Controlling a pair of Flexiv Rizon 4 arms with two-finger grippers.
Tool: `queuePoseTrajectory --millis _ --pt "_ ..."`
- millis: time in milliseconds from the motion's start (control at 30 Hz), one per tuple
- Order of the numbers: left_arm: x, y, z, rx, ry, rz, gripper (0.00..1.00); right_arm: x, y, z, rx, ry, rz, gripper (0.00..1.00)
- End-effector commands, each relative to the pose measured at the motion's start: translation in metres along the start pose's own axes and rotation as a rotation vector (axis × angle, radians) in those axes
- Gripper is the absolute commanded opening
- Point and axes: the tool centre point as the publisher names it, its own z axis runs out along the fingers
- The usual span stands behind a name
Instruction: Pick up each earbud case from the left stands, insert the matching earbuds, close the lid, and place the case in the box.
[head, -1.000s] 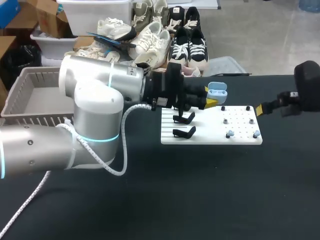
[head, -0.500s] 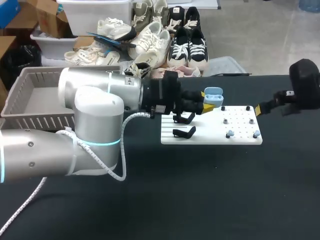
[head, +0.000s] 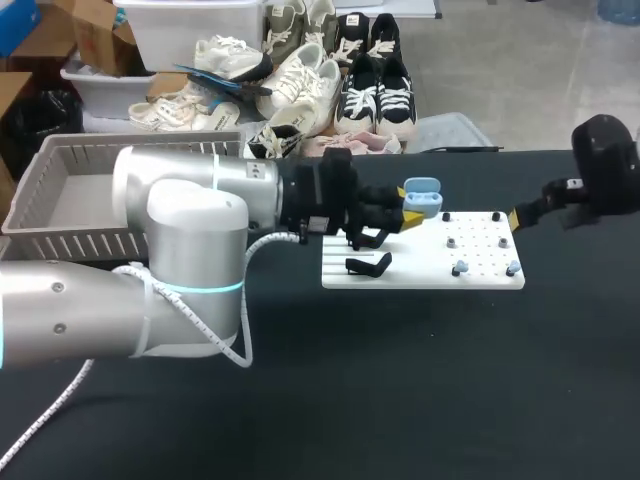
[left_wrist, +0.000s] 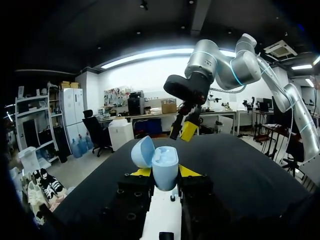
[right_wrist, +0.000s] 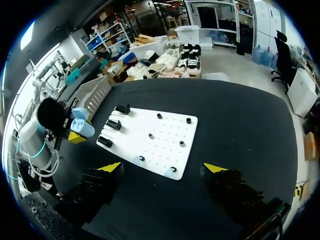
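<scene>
Pale blue earbud case (head: 421, 197) clamped from two sides by the fingers (left_wrist: 189, 171) of the left gripper (head: 403, 207). Held off the black worktop (head: 400, 380), over the middle of the white pegboard's rear edge, just past the black stands (head: 368, 264). Lying roughly level, long axis in line with the fingers and pointing away from the wrist, toward the right arm's side. Lid swung open beside the body, open mouth facing up. From the left wrist: body of the case squarely between the two yellow tips, lid leaning off to one side of it. Well apart, past the pegboard's far end, the right gripper hanging over the worktop with fingers spread wide and released. Along the pegboard's near edge, two small blue earbuds (head: 460, 268), set apart from each other; behind them a scatter of small pegs (head: 452, 242). Beside the left arm, at the worktop's edge, a grey slatted box (head: 60, 200).
</scene>
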Motion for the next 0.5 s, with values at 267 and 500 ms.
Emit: queuePoseTrajectory --millis 267,500 --pt "0.0 -0.004 0.0 -0.013 -0.003 0.001 0.0 -0.004 -0.01 0.0 0.056 0.057 -0.07 1.0" --pt "0.0 -0.004 0.0 -0.013 -0.003 0.001 0.0 -0.006 -0.016 -0.001 0.2 0.195 -0.216 1.0"
